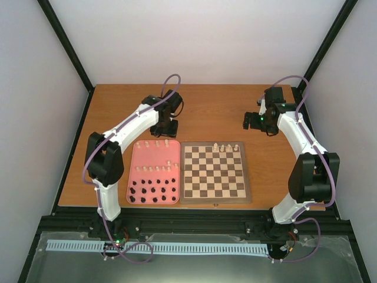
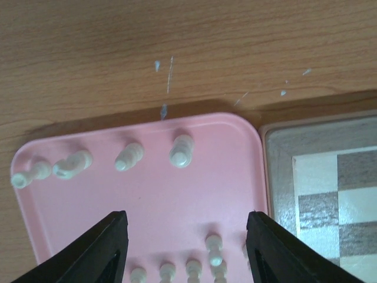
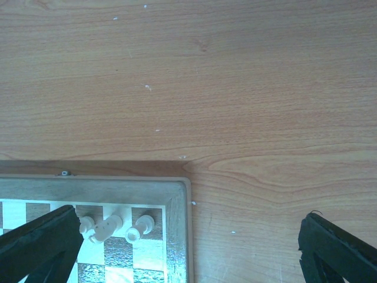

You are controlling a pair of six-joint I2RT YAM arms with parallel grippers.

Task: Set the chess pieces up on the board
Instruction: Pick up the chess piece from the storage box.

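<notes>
the left gripper (image 2: pixel 186 218) is hovering over the far end of the pink tray (image 2: pixel 147 200), which is lying on the wooden table (image 3: pixel 235 88) just beside the left edge of the board (image 1: pixel 203 177). its two black fingers (image 2: pixel 100 253) are standing apart, open, with nothing pinched between them; only bare pink tray and a few small pieces are showing in the gap.

most of the cream chess pieces (image 2: pixel 181 151) are sitting in the tray. four of them are lining up along its far rim in the left wrist view, and another row is showing lower down, near the fingers. in the top view a further row of cream pieces is running across the middle of the tray, and the black pieces (image 1: pixel 154 191) are filling the near part.

a few cream pieces (image 1: pixel 227 147) are already standing on the board, all in the far row towards its right corner. the other squares are showing bare checks.

the right gripper (image 3: pixel 188 213) is hanging over the table just beyond that far right corner of the board. its fingers (image 3: pixel 41 242) are spreading as wide as the view allows, open and holding nothing. in its wrist view the cream pieces on the corner squares (image 3: pixel 109 227) are showing close to the left finger, apart from it.
</notes>
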